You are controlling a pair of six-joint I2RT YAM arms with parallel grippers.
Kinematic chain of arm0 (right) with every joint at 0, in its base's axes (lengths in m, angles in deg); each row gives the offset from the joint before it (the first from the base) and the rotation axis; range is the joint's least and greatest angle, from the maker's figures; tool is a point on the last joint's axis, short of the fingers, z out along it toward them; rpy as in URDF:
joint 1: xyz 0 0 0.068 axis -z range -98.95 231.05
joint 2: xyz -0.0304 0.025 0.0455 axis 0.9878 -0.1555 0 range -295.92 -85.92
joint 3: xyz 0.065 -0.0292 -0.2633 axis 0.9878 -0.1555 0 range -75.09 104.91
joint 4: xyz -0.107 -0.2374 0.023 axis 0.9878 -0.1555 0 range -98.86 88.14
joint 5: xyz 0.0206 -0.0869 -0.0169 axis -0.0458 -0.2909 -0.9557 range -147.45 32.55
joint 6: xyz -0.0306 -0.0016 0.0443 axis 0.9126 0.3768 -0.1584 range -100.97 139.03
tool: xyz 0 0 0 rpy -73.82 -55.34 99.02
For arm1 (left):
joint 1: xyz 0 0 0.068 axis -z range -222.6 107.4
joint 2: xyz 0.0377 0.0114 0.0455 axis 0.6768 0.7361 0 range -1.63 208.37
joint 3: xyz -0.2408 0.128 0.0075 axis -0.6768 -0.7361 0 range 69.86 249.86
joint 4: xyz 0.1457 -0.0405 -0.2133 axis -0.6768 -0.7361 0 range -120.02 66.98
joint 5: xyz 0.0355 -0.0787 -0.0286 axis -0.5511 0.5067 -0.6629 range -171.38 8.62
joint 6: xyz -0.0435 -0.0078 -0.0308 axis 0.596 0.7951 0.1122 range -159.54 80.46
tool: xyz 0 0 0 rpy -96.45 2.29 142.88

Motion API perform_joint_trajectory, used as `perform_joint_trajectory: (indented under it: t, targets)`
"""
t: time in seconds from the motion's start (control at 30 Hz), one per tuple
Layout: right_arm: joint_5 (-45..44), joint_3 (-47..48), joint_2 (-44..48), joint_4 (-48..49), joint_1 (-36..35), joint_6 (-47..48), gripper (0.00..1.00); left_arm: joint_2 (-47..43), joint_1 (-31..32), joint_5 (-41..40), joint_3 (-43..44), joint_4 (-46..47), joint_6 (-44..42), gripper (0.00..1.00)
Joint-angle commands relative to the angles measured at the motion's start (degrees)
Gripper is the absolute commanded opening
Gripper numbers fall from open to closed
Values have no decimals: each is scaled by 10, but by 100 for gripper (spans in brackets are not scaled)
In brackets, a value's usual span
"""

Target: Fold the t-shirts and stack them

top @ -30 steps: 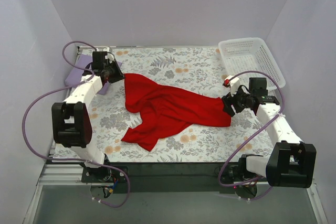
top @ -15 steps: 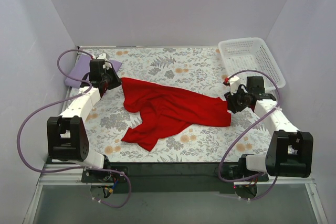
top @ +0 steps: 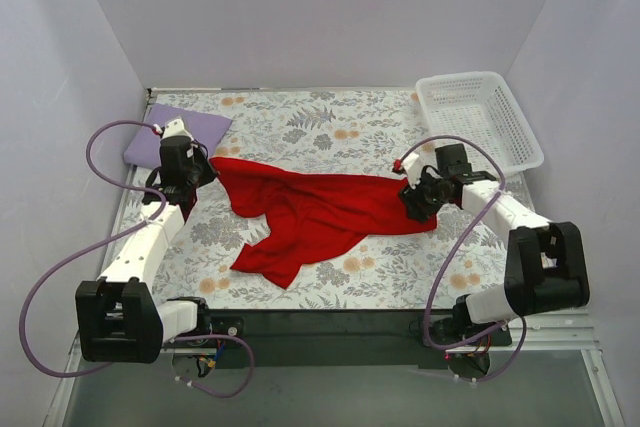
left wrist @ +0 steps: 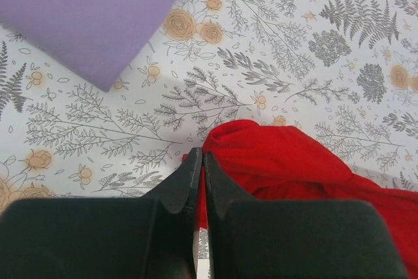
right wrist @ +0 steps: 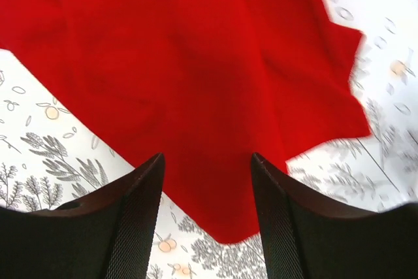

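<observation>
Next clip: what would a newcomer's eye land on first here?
The bright red t-shirt, sprawled crumpled across the middle of the floral table, dominates. The left tool is pinched shut on its left edge, while the right tool hangs open over its opposite corner. A folded lilac t-shirt lies in the far left corner, a white basket at far right.

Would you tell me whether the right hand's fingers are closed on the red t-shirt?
No, the right hand is open, its fingers spread apart with the red t-shirt showing between them.
</observation>
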Motion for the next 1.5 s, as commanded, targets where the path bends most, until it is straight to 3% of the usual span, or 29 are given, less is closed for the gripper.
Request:
perform_joint_trajectory:
  t: [0.0,0.27,0.47,0.6,0.67,0.8,0.87,0.93,0.97,1.0,1.1,1.23,1.47]
  targets:
    - [-20,37,-34,12,-35,5,62,-17,-2,-41,-9,5,-5,0]
    - [-48,103,-93,11,-49,23,64,-67,-2,-52,-44,-8,-11,0]
    - [0,118,-131,-14,-49,35,60,-98,-2,-61,-66,-16,-10,0]
    - [77,95,-119,-36,-56,54,39,-97,-2,-53,-67,-12,-9,0]
    - [97,82,-110,-45,-68,64,33,-98,-2,-51,-67,-11,-8,0]
    - [141,74,-86,-89,-99,103,2,-99,-2,-49,-68,-11,-7,0]
    - [153,70,-79,-105,-128,113,1,-100,-2,-48,-68,-11,-7,0]
    - [124,76,-72,-99,-140,104,10,-101,-2,-49,-68,-10,-7,0]
    - [105,83,-72,-90,-136,88,19,-102,-2,-50,-68,-11,-7,0]
    - [85,102,-74,-73,-123,64,38,-102,-2,-50,-69,-11,-8,0]
    - [-20,134,-92,-42,-87,34,62,-101,-2,-50,-68,-10,-7,0]
    - [-78,154,-121,-32,-64,32,66,-101,-2,-46,-68,-9,-7,0]
    - [-81,168,-174,-33,-62,33,64,-98,-2,-43,-69,-5,-8,0]
